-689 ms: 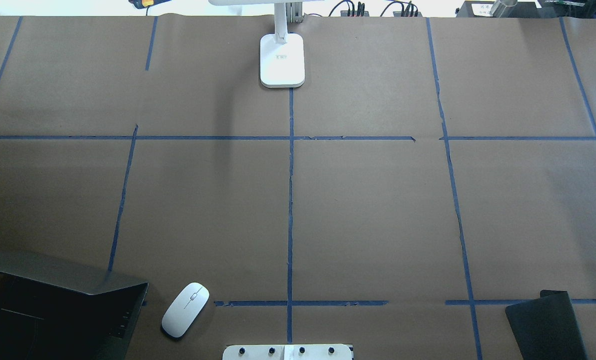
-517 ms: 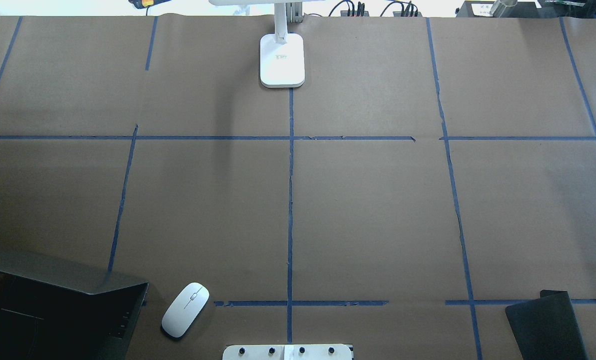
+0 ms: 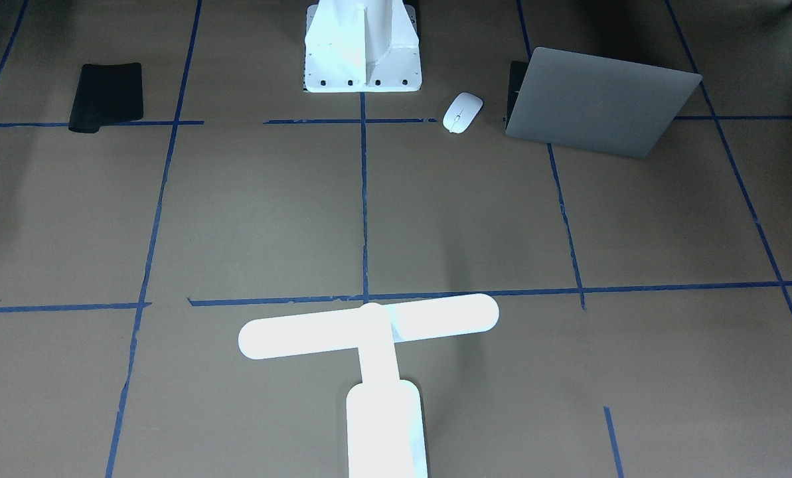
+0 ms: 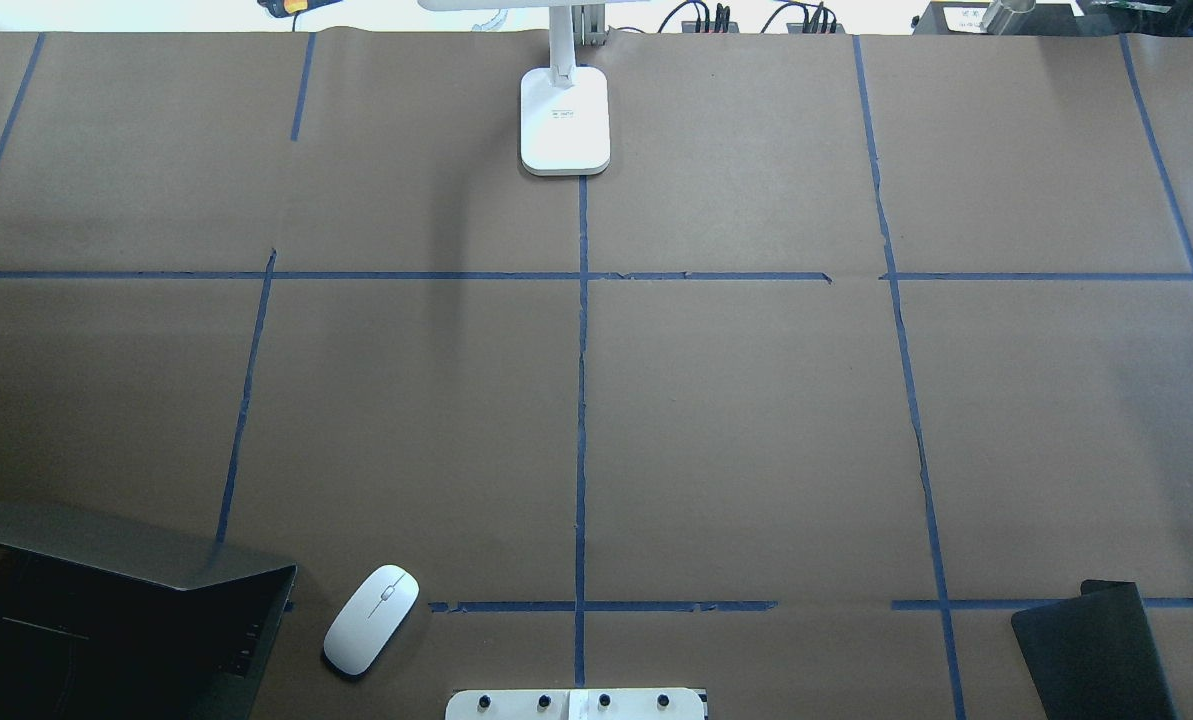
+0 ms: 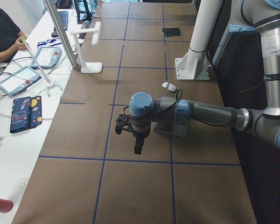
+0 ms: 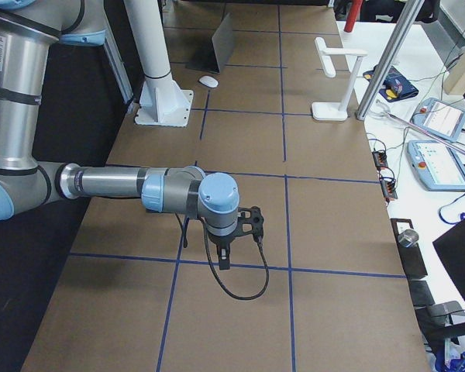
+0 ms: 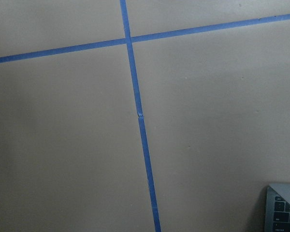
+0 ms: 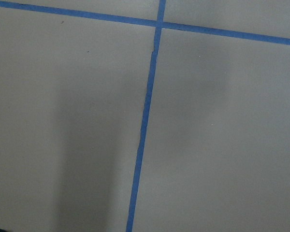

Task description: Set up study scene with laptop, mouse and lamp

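Table was covered in brown paper with a grid of blue tape.

Laptop: partly open at the robot's near-left corner. The screen faced the robot and the lid's back faced the front camera.

Mouse: flat on the paper just beside the laptop's open edge, not touching it, between the laptop and the white pedestal.

Lamp: upright at the far edge of the table. Its base sat on the centre tape line and the bar head was level. It looked bright white from the front camera.

Pad: black, at the near-right corner, well apart from everything else.

Left gripper: pointed down above bare paper, close to a tape line, with nothing seen in it. It showed only in the side view, so it could not be told whether the fingers were apart or together. The left wrist camera saw a tape crossing and a corner of the laptop keyboard at lower right.

Right gripper: also pointed down over paper near a tape crossing, well apart from the task items. It too showed only from the side, so its finger state could not be told. The right wrist camera saw paper and tape only.
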Available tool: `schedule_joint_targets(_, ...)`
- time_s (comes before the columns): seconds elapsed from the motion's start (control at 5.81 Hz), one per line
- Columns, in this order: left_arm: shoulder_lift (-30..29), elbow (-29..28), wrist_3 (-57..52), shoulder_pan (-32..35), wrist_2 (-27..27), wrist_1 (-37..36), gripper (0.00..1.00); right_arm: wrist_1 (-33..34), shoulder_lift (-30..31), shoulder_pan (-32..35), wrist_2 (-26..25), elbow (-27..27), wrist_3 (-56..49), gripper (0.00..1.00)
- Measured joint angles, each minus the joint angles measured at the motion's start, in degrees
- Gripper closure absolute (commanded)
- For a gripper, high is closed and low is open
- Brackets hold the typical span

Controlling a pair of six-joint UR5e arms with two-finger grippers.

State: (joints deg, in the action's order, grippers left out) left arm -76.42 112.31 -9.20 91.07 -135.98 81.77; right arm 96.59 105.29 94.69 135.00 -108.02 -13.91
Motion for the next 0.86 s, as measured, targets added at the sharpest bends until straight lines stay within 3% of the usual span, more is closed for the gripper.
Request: schedule_joint_targets(0.86, 1.1, 0.3, -0.1, -0.1, -0.5, 1.0, 0.00, -0.3, 0.0, 0.0, 0.0, 0.0, -0.6, 0.00)
